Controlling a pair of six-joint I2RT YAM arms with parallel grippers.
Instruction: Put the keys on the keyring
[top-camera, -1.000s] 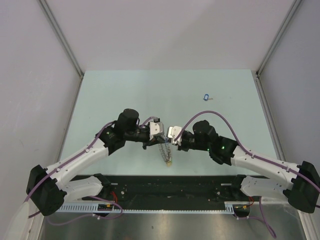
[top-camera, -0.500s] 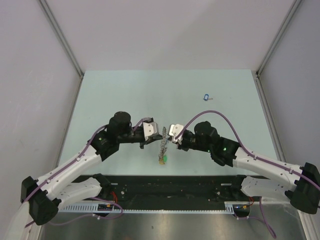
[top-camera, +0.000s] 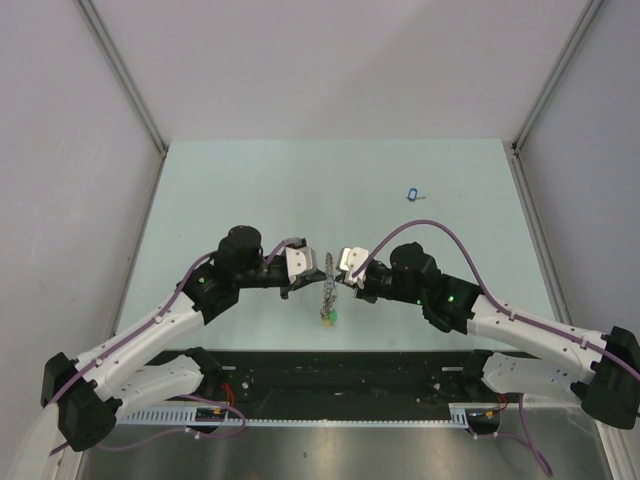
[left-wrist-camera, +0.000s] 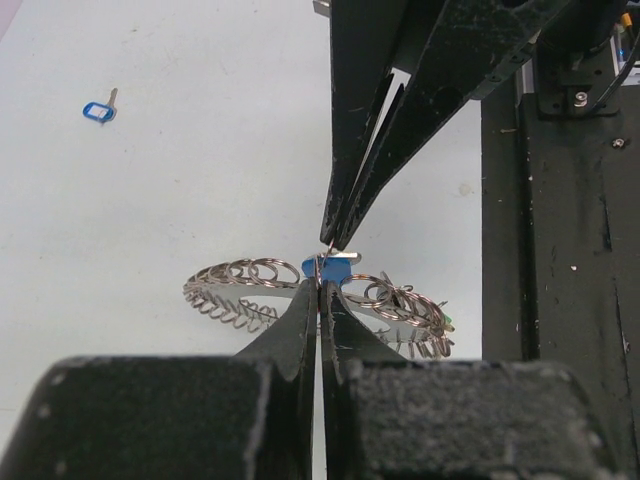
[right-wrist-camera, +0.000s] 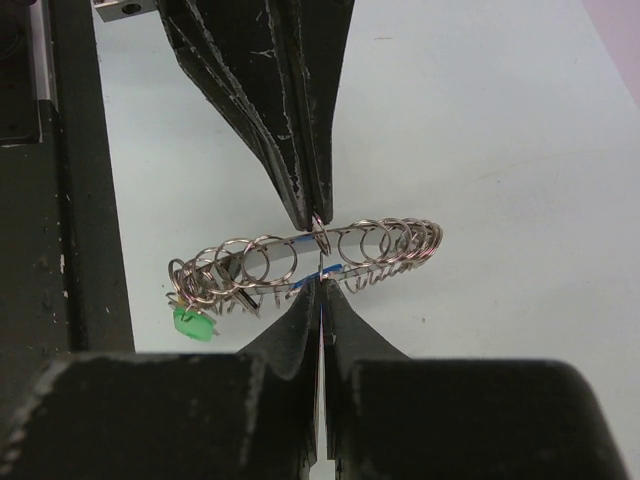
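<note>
The keyring (top-camera: 327, 288) hangs in the air, well above the worktop (top-camera: 250, 190). It is in the middle, between the two arms. The left arm (top-camera: 200, 290) comes in from 9 o'clock. The right arm (top-camera: 450, 295) comes in from 3 o'clock.

The left jaws are squeezed tight. They pinch the edge of the keyring. The right jaws are squeezed tight too, and their tips touch the other side of it. They nip a thin bit of wire. It is too small to tell if that wire is the big ring or a little loop.

Many small silver loops sit all around the keyring. A green tag (right-wrist-camera: 193, 323) hangs from its low end, at 6 o'clock in the top view. A little blue tag (left-wrist-camera: 316, 267) sits right on the keyring, between the two sets of tips.

One more blue key (top-camera: 411, 194) lies flat on the worktop by itself. It is at about 1 o'clock from the keyring, well apart from both arms.
</note>
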